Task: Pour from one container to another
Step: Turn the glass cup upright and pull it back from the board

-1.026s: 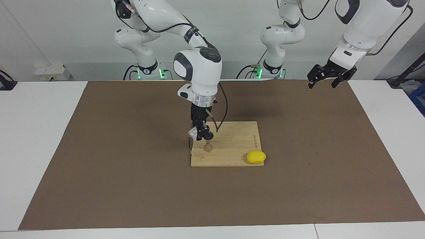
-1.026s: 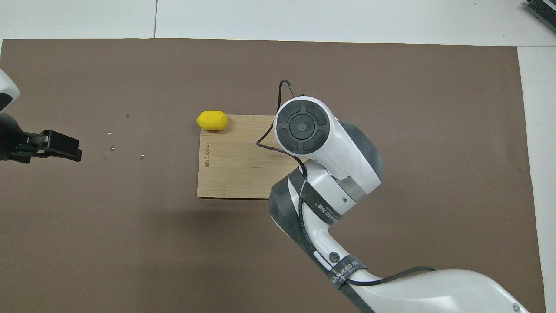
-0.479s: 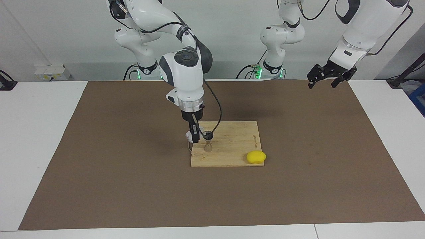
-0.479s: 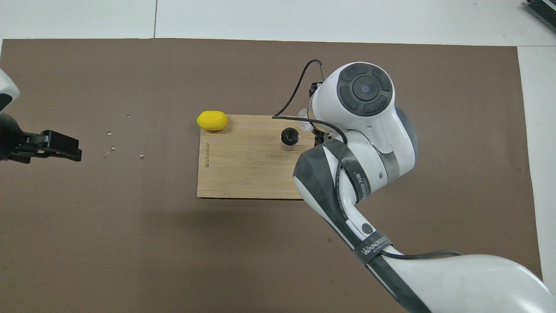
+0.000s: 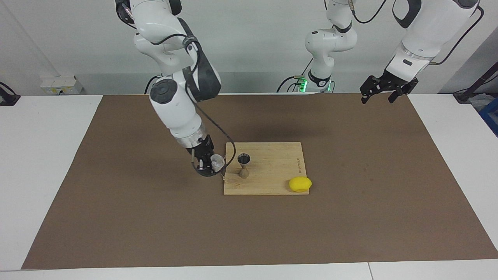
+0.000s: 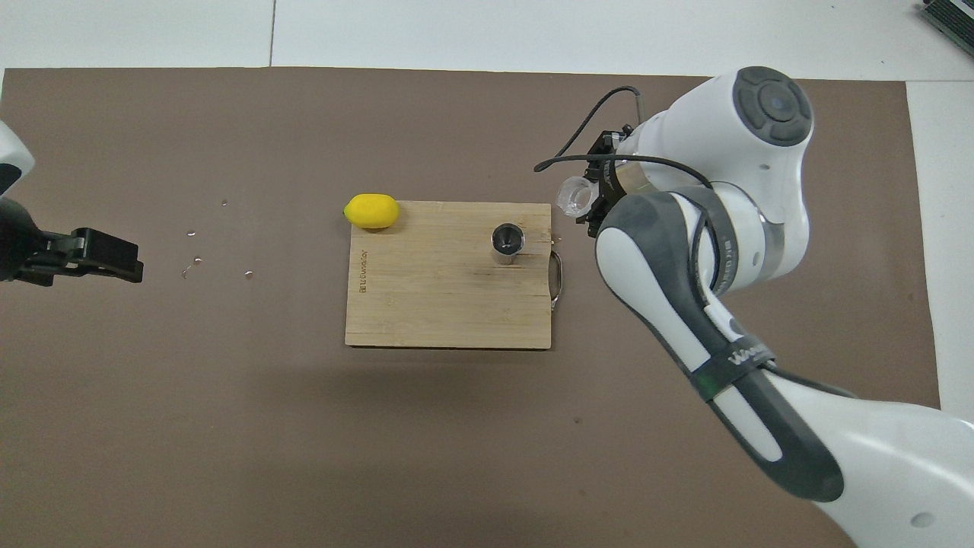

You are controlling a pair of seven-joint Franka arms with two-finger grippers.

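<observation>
Surface (image 5: 50, 163): white, covered mostly by a brown mat (image 5: 155, 225).

Right arm (image 5: 175, 101) reaches in and leans down toward the board's right-arm end. Left arm (image 5: 424, 35) waits, raised over the mat corner at its own end.

Board (image 5: 272, 175), bamboo, sits mid-mat, with a metal handle (image 6: 558, 280) on the edge toward the right arm.

Lemon (image 5: 300, 184): on the board corner farthest from the robots, toward the left arm's end, overhanging the edge.

Right gripper (image 5: 208, 164): just off the board's handle edge, over the mat. Jaws clenched on the cup (image 5: 217, 160), which is tilted with its mouth turned toward the board; overhead view shows the cup (image 6: 573, 195) lying over the mat just off the board's corner. Cup is in the air, near the jigger but not touching it.

Left gripper (image 5: 383, 90): jaws released, holding nothing.

Jigger (image 5: 244, 165): upright on the board, near the handle edge, open cone up. Contents not readable.

A few small specks (image 6: 196, 259) on the mat toward the left arm's end.
</observation>
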